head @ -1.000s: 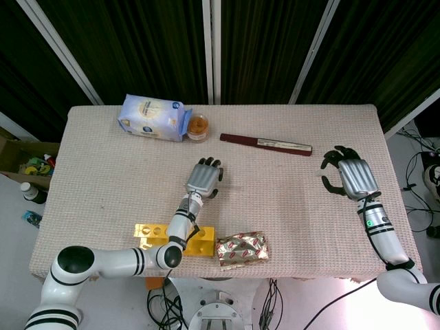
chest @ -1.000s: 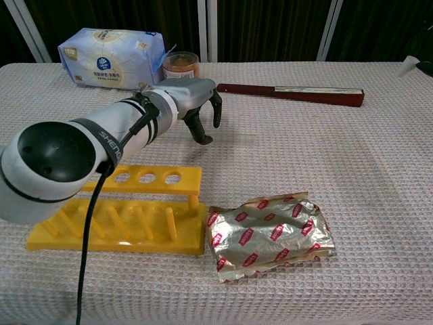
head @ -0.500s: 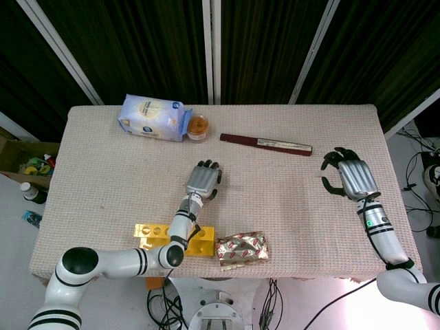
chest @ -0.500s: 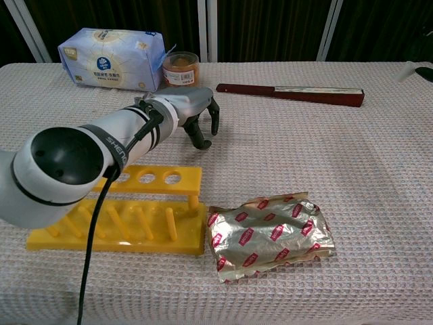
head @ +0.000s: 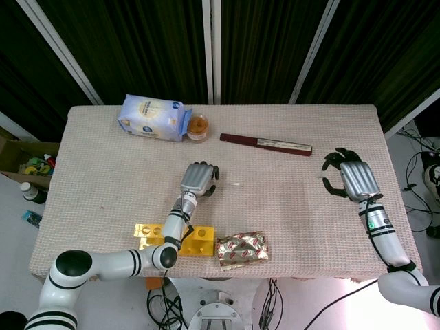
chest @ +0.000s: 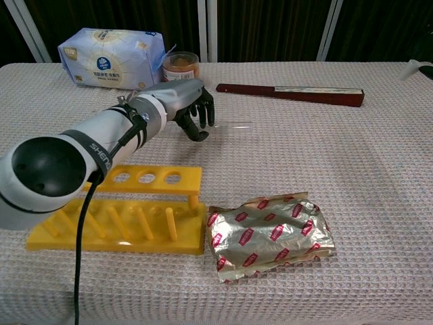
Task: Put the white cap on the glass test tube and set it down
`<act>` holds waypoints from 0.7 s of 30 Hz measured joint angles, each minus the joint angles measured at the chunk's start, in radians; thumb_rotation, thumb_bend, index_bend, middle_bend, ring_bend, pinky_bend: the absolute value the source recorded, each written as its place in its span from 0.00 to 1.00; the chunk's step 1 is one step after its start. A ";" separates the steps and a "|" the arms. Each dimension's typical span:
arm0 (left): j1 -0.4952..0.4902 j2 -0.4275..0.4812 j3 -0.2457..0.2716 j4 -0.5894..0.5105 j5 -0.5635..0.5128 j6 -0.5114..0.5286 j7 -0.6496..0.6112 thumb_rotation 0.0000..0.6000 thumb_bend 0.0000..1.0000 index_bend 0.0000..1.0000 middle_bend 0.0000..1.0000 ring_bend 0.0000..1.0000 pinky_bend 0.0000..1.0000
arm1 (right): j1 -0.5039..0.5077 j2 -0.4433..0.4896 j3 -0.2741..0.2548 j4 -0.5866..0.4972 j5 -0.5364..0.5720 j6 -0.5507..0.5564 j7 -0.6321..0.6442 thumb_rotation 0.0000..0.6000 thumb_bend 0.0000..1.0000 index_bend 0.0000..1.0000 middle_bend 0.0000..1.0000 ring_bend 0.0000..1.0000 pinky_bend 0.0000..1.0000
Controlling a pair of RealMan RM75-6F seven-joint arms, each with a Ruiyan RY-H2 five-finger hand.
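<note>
The glass test tube (chest: 231,125) is a faint clear rod lying level, sticking out to the right of my left hand (chest: 181,110). The left hand's fingers (chest: 200,122) curl round the tube's near end just above the cloth. In the head view the tube (head: 236,184) shows only as a thin glint beside that hand (head: 198,179). The white cap (chest: 410,68) shows at the far right edge of the chest view, with a dark fingertip of my right hand (chest: 427,66) against it. From above, the right hand (head: 352,177) is palm-down with fingers curled, hiding the cap.
A yellow tube rack (chest: 115,223) stands at the front left, with a crumpled foil packet (chest: 270,233) beside it. At the back lie a tissue pack (chest: 111,57), a small jar (chest: 180,66) and a long dark red stick (chest: 291,95).
My left hand has closed its fingers further and turned slightly, and the tube now shows sticking out of it. The right hand and cap have barely shifted.
</note>
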 measured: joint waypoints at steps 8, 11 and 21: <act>0.100 0.061 0.026 -0.060 0.232 0.099 -0.292 1.00 0.48 0.61 0.51 0.38 0.41 | -0.006 0.060 0.012 -0.100 -0.052 0.032 0.025 1.00 0.50 0.63 0.31 0.12 0.20; 0.138 0.083 0.028 -0.104 0.285 0.124 -0.409 1.00 0.48 0.61 0.53 0.39 0.41 | 0.002 0.091 0.026 -0.159 -0.073 0.040 0.017 1.00 0.50 0.63 0.31 0.12 0.20; 0.193 0.083 -0.001 -0.214 0.370 0.146 -0.620 1.00 0.48 0.61 0.53 0.40 0.41 | 0.121 0.113 0.108 -0.310 -0.041 -0.010 -0.130 1.00 0.50 0.63 0.31 0.12 0.20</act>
